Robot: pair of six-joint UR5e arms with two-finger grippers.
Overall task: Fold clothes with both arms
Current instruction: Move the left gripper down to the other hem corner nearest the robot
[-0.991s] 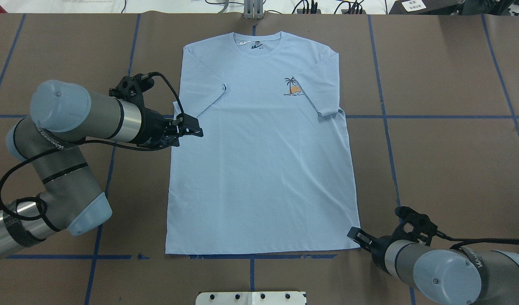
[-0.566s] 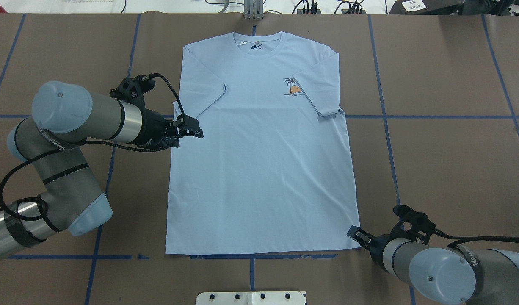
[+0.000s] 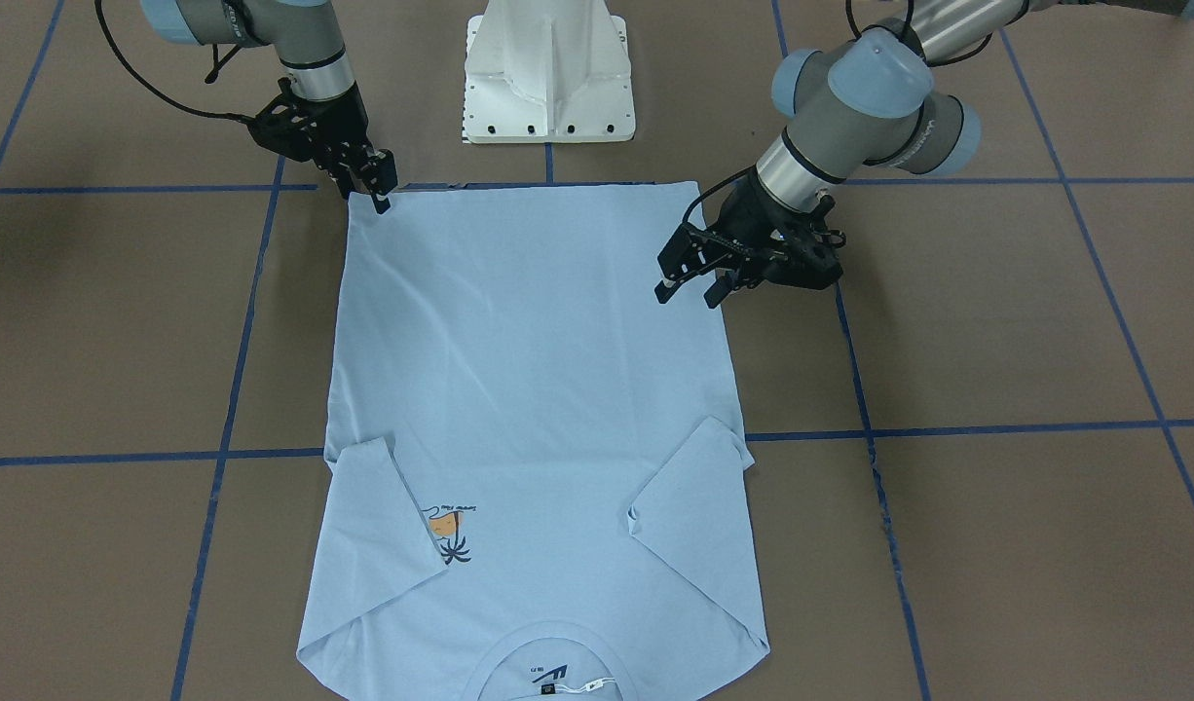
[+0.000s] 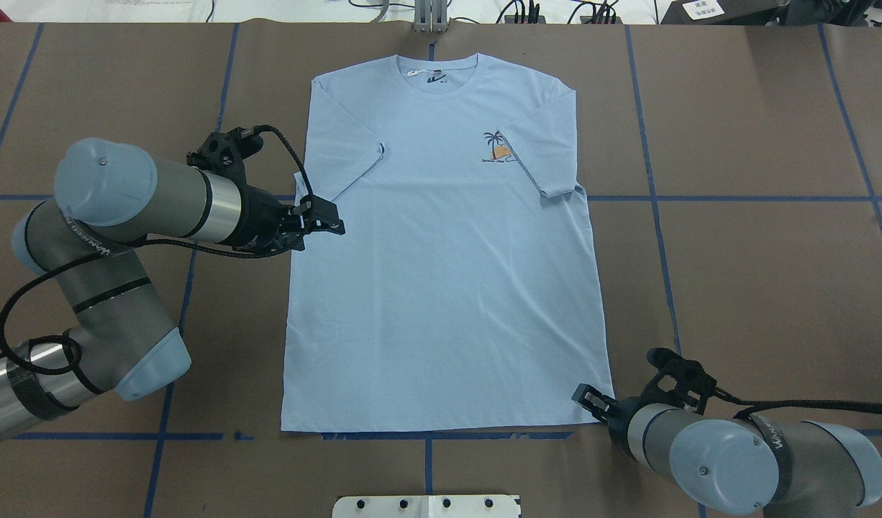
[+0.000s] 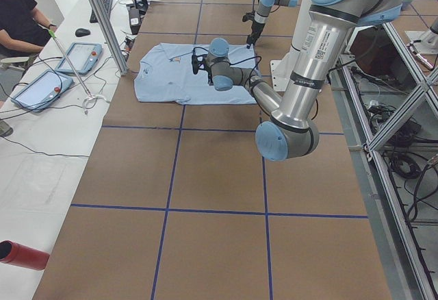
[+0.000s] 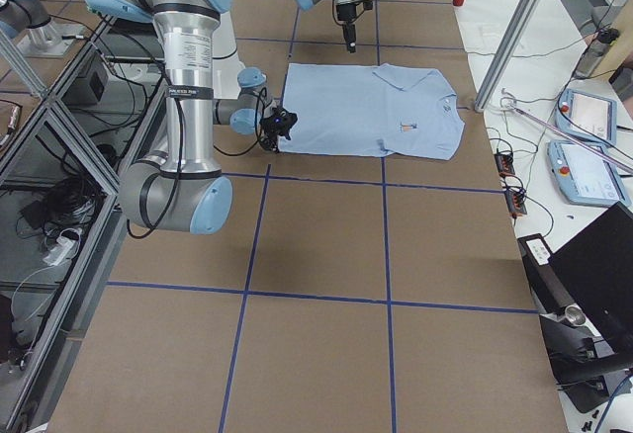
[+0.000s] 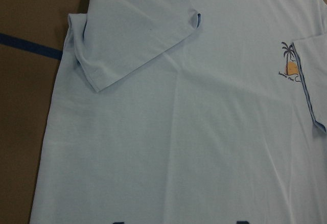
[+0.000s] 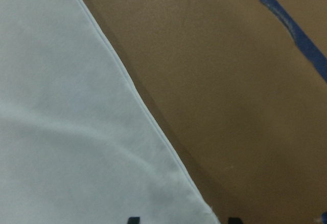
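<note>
- Exterior front-facing view: a light blue T-shirt (image 3: pixel 534 389) is seen spread flat on the brown table (image 3: pixel 996 321), with the collar nearest the camera and both sleeves folded in over the chest. The left gripper (image 3: pixel 688 290) is held at the shirt's side edge, its fingers parted and nothing between them. The right gripper (image 3: pixel 378 190) is set at a hem corner with its tips pointing down.
- Overhead exterior view: the T-shirt (image 4: pixel 441 273) is laid along the table's middle. Its collar (image 4: pixel 437 68) is at the far side, and the palm print (image 4: pixel 497 147) sits just beside the edge of a folded-in sleeve. The left gripper (image 4: pixel 329 219) is placed over the shirt's left edge, below the sleeve. The right gripper (image 4: pixel 588 398) is placed at the near right hem corner.
- Exterior left view: the shirt is shown far up the table with both arms reaching to it. The finger spacing cannot be told here.
- Exterior right view: the shirt is again seen flat, with one gripper at each of two edges. The finger spacing cannot be told here either.
- Left wrist-mounted view: the picture is filled by cloth, with a folded sleeve (image 7: pixel 138 35) at upper left. Two dark fingertips (image 7: pixel 119 222) are seen widely spaced at the bottom edge, with nothing between them.
- Right wrist-mounted view: the hem corner is seen lying flat between two spread fingertips (image 8: pixel 133 220), unpinched, with bare table beside it.
</note>
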